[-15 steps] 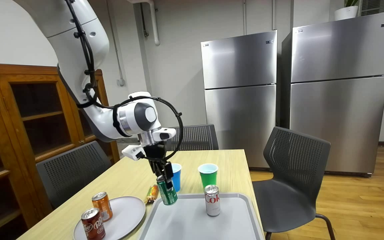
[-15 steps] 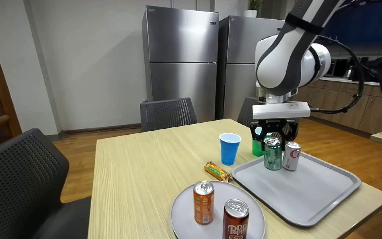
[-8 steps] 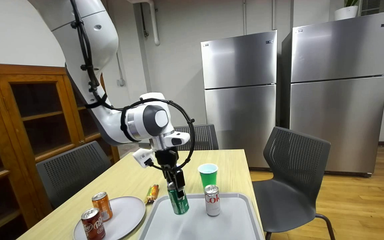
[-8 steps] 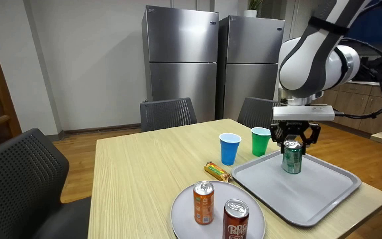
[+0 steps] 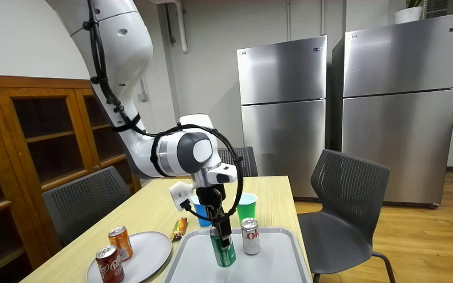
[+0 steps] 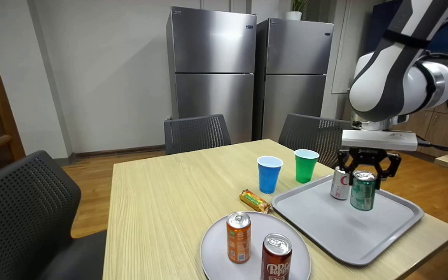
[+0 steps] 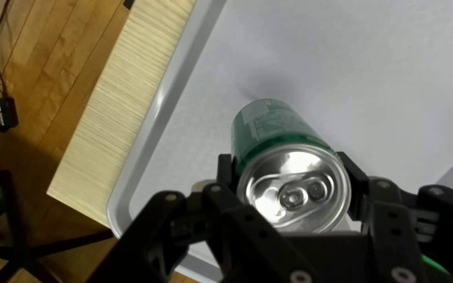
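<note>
One green aluminium can (image 7: 267,122), brand unreadable, clamped in black gripper (image 6: 364,180), tilted over grey plastic tray (image 6: 336,227). Near gripper: one silver can (image 5: 250,239), red "Cok" legible. Farther: two plastic cups (image 6: 269,178). Well apart: one orange can (image 6: 239,240), one dark-red "Dr Pepper" can (image 6: 276,259), on round grey plate (image 6: 217,251). Below gripper: pale wood table (image 6: 161,202). Beyond: two steel refrigerators (image 5: 283,133).
</note>
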Controlling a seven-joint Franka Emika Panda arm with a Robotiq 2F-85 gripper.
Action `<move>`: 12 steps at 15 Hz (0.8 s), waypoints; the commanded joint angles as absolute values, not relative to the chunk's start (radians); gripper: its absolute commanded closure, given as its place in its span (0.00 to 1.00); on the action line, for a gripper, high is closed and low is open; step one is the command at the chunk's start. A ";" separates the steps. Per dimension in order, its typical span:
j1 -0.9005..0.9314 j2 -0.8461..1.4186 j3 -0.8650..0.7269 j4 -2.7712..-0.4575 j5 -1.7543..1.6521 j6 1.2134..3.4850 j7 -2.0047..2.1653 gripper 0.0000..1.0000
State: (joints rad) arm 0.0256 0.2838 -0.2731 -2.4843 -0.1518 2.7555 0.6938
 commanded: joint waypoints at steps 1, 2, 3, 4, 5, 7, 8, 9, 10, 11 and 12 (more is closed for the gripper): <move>-0.028 0.284 -0.249 -2.503 -0.062 2.793 0.612 0.62; -0.042 0.291 -0.240 -2.502 -0.028 2.801 0.587 0.62; -0.050 0.298 -0.236 -2.500 0.003 2.809 0.563 0.62; -0.055 0.304 -0.234 -2.499 0.027 2.816 0.542 0.62; -0.061 0.313 -0.231 -2.498 0.051 2.829 0.519 0.62; -0.082 0.328 -0.212 -2.495 0.111 2.853 0.469 0.62; -0.091 0.335 -0.203 -2.494 0.140 2.867 0.445 0.62; -0.100 0.341 -0.193 -2.493 0.165 2.876 0.423 0.62; -0.106 0.347 -0.186 -2.490 0.185 2.883 0.405 0.62; -0.116 0.353 -0.176 -2.488 0.207 2.890 0.389 0.62; -0.122 0.358 -0.168 -2.486 0.224 2.894 0.377 0.62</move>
